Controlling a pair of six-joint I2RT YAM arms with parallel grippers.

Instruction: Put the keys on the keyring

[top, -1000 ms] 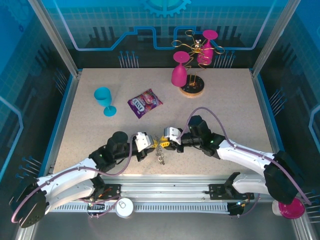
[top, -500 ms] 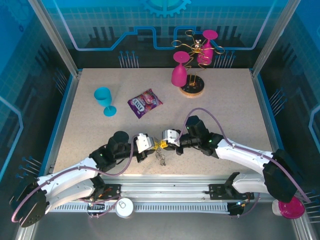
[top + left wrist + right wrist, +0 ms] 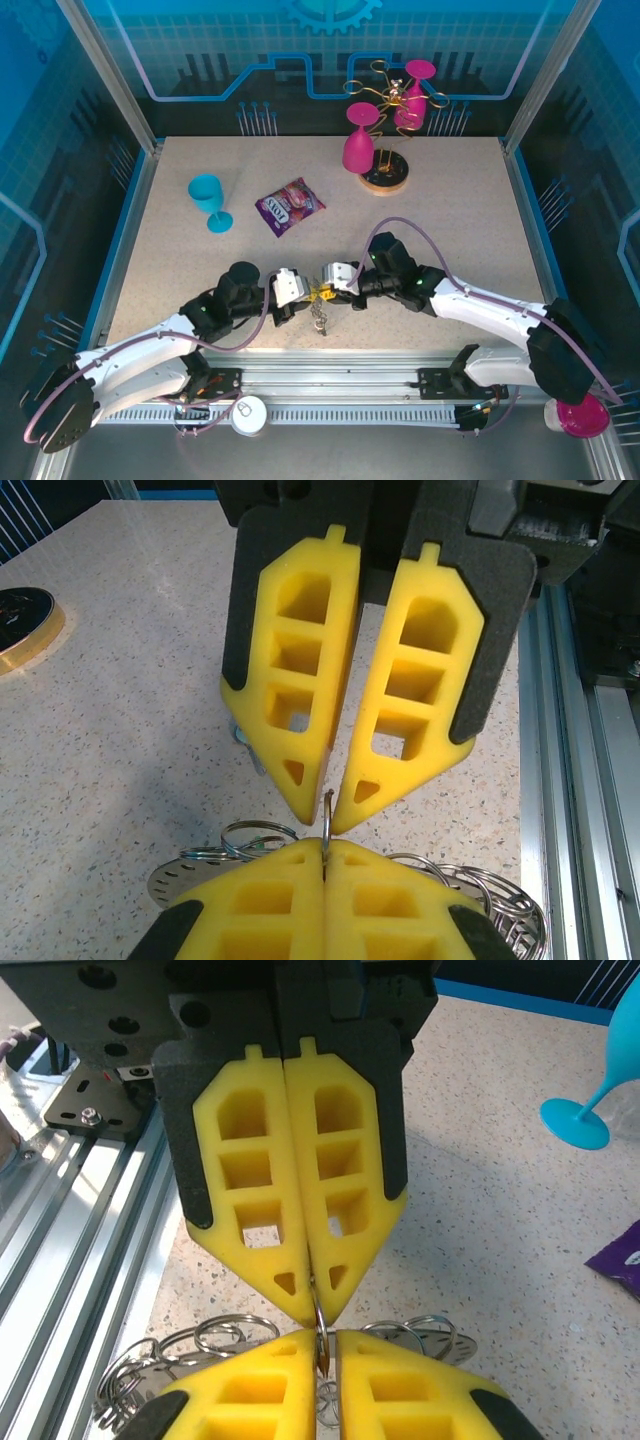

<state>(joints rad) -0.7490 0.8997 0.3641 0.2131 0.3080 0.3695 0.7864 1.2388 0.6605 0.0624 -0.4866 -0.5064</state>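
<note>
The keyring (image 3: 320, 320) hangs low between both grippers near the table's front edge. It is a flat slotted metal rim (image 3: 185, 880) fringed with wire loops (image 3: 232, 1332). My left gripper (image 3: 313, 293) is shut on one thin upright loop (image 3: 327, 810), its pads pressed together (image 3: 327, 846). My right gripper (image 3: 327, 290) faces it tip to tip. Its yellow pads stand a sliver apart, either side of the same loop (image 3: 322, 1330), and do not clamp it. From the left wrist I see the right gripper (image 3: 328, 818) straddling the wire. The keys are hidden among pads and rings.
A blue goblet (image 3: 208, 200) and a purple snack packet (image 3: 290, 206) stand behind on the left. The rack with pink glasses (image 3: 385, 130) stands at the back, with its wooden base (image 3: 25, 620) also in sight. An aluminium rail (image 3: 330, 385) runs right in front of the grippers.
Both grippers have barely moved, their tips still facing each other. The right pads have closed in around the loop held by the left gripper.
</note>
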